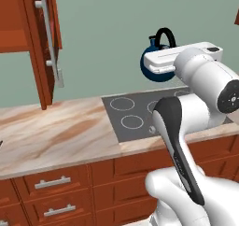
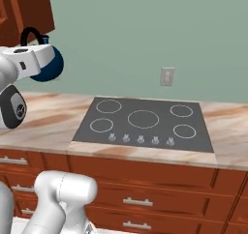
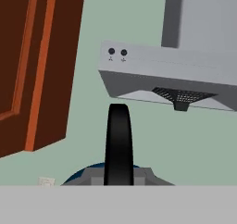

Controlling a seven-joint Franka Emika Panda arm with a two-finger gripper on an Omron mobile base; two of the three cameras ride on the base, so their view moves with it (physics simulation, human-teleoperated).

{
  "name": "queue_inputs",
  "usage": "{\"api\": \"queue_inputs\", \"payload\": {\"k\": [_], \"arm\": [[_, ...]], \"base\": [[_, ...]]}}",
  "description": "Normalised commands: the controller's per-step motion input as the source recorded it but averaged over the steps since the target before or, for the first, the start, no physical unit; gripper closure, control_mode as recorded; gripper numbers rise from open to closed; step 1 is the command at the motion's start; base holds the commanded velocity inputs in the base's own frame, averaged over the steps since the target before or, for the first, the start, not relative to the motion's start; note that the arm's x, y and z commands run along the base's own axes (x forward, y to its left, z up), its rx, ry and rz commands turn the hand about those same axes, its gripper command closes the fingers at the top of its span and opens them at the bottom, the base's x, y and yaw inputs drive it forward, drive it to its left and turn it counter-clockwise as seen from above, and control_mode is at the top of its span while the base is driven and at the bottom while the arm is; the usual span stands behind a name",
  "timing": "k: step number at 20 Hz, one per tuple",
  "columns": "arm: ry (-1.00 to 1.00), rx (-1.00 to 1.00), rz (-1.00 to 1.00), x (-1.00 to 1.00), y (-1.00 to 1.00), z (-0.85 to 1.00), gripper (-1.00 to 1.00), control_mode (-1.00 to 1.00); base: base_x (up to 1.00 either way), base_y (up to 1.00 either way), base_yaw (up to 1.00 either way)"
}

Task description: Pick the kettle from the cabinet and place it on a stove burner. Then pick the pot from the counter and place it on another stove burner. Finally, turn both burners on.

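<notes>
The counter [image 1: 60, 131] and the cooktop with its burners [image 2: 143, 118] are seen below. The kettle [image 1: 156, 70] is held in the air above the counter beside the cooktop, its handle clenched by the gripper [image 3: 118, 174].

This is a rendered home kitchen. A flat dark-grey glass cooktop [image 2: 143, 124] with white burner rings [image 2: 143, 118] and a row of small knobs [image 2: 140, 139] sits in a marble-patterned counter [image 1: 56, 134] over reddish-brown drawers [image 1: 52, 183] with silver bar handles. A matching wall cabinet [image 1: 39, 38] hangs on a pale green wall, which carries a socket plate [image 2: 167, 76]. The hand view shows a grey range hood [image 3: 171, 77].
</notes>
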Motion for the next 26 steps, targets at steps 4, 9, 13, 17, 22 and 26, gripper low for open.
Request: {"api": "queue_inputs", "payload": {"k": [4,9,13,17,22,26], "arm": [[0.00,0.00,0.00,0.00,0.00,0.00,1.00,1.00],[0.00,0.00,0.00,0.00,0.00,0.00,1.00,1.00],[0.00,0.00,0.00,0.00,0.00,0.00,1.00,1.00],[0.00,0.00,0.00,0.00,0.00,0.00,1.00,1.00],[0.00,0.00,0.00,0.00,0.00,0.00,1.00,1.00],[0.00,0.00,0.00,0.00,0.00,0.00,1.00,1.00]], "base": [[0.50,-0.39,0.07],[0.47,-0.41,0.08],[0.45,-0.41,0.07],[0.44,-0.40,0.07],[0.44,-0.39,0.08],[0.44,-0.37,0.07]]}}
